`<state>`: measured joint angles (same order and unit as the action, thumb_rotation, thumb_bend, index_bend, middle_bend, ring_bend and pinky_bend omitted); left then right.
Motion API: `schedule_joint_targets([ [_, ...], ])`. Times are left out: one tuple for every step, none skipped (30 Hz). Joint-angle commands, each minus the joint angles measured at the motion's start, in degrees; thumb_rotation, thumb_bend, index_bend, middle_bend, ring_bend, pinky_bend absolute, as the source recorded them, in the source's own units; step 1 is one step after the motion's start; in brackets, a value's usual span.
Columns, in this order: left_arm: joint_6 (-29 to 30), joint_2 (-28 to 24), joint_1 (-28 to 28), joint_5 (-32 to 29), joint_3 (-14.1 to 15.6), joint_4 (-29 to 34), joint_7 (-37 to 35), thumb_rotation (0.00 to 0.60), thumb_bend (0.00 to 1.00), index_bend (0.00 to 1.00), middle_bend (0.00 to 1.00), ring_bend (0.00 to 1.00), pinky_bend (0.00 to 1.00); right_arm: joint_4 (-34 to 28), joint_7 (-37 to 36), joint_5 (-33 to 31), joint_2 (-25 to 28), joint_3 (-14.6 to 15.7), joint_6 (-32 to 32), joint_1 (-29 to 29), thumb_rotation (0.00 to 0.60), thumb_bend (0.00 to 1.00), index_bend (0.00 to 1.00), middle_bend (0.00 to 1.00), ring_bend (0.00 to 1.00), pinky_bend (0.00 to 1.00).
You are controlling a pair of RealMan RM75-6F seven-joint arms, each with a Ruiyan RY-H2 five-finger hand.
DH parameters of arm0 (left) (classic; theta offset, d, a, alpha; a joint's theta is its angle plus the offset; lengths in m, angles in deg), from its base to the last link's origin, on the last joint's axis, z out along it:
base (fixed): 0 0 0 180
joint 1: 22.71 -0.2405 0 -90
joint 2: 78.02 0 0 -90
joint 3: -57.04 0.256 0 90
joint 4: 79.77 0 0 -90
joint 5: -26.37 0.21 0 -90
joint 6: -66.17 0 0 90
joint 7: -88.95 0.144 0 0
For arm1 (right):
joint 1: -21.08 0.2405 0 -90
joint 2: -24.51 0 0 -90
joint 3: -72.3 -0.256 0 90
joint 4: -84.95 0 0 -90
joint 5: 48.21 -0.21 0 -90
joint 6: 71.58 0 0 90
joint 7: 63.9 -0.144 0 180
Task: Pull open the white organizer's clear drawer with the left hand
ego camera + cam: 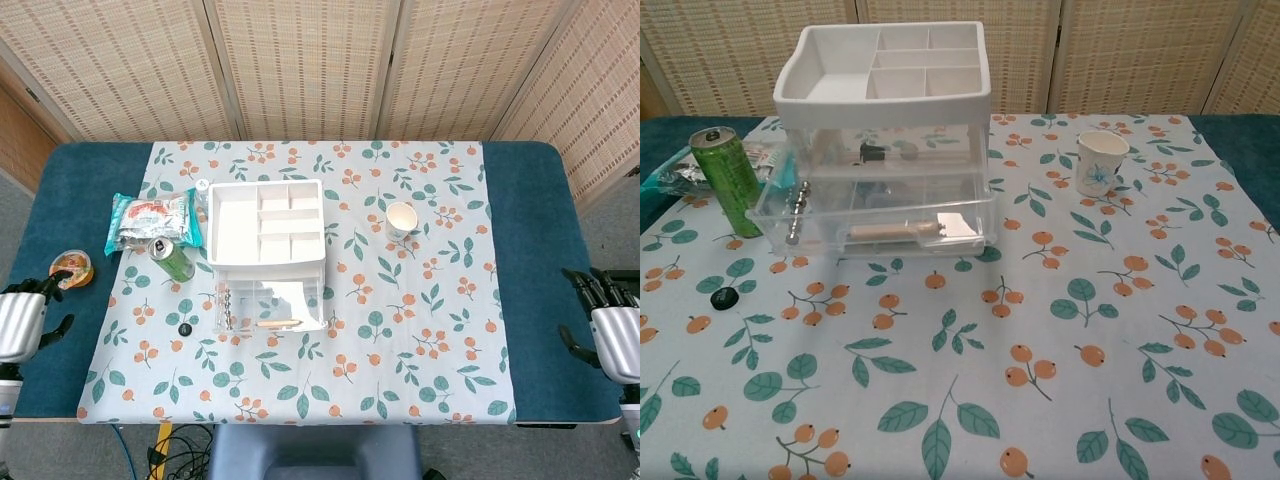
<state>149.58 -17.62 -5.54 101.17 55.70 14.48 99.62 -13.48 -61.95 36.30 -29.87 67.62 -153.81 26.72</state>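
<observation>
The left robot hand (20, 325) sits at the left edge of the counter (530, 200), fingers apart and holding nothing. Just above it rests a small cup of orange jelly (72, 267). Further to its right, on the flowered cloth (420, 330), lie a snack packet (150, 220), an upright green can (172, 259) and a small black cap (184, 329).

Well to the right of that robot hand stands the white organizer (265, 225), its top tray split into compartments. The lower clear drawer (875, 215) is pulled out toward the near edge, with a row of metal pieces (795, 215) at its left end and a thin wooden stick (895, 230) lying across it.

Beyond the organizer a paper cup (401, 219) stands upright on the cloth, apart from everything else.

The right robot hand (612, 325) hangs at the counter's right edge, far from the organizer, fingers spread and gripping nothing. Neither hand shows in the chest view.
</observation>
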Motion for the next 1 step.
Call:
schedule_joint_targets([
  [1.8,-0.3,-2.3,0.2,0.8,1.8,1.2,0.6,0.27,0.25,0.5,0.38,0.44,0.3,-0.3,0.3,-0.5,0.2,-0.1,0.0,0.6,0.4,0.08,0.17,0.12,0.16],
])
